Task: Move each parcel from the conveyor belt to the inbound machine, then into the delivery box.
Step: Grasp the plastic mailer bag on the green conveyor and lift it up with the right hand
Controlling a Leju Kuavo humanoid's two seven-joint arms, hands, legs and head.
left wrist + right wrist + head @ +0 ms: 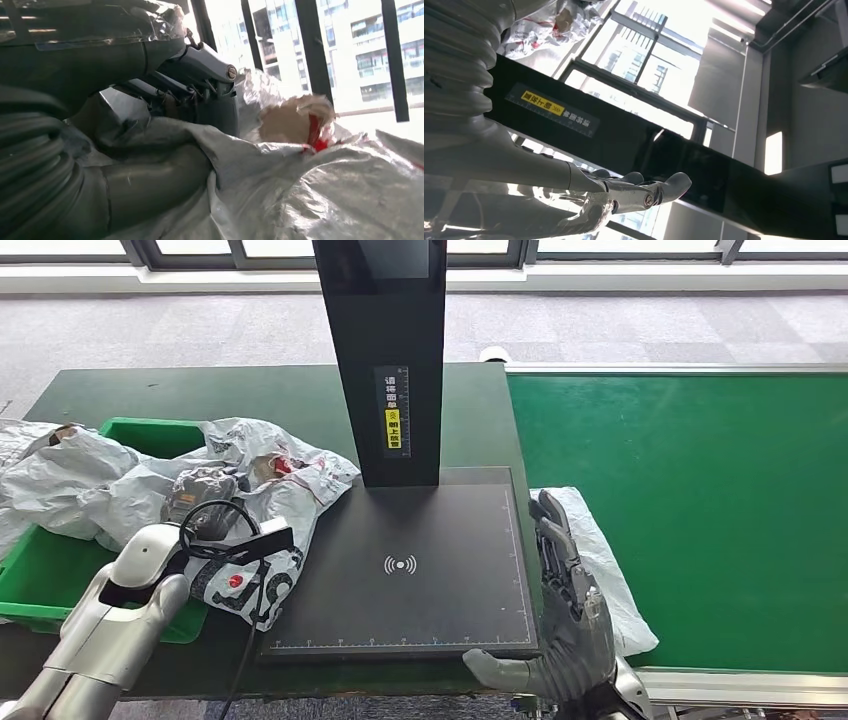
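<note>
The black scanner plate [400, 570] of the inbound machine is seen lying on the dark green table [200, 390], with its black upright column [390, 360] rising from the back edge. Nothing is observed lying on the plate. A heap of crumpled silver-grey parcels [270, 480] is found spilling over the green box [40, 575] at the plate's left side, one bag overhanging the plate's left edge. The left hand [200, 502] is buried among these bags; in the left wrist view its fingers [200, 75] are pressed into the plastic film, but whether a bag is gripped cannot be told. The right hand [565, 590] is held with fingers extended and apart, holding nothing, just beside the plate's right edge. A flat white parcel [610, 580] is noted under it, at the near edge of the green conveyor belt [700, 510].
</note>
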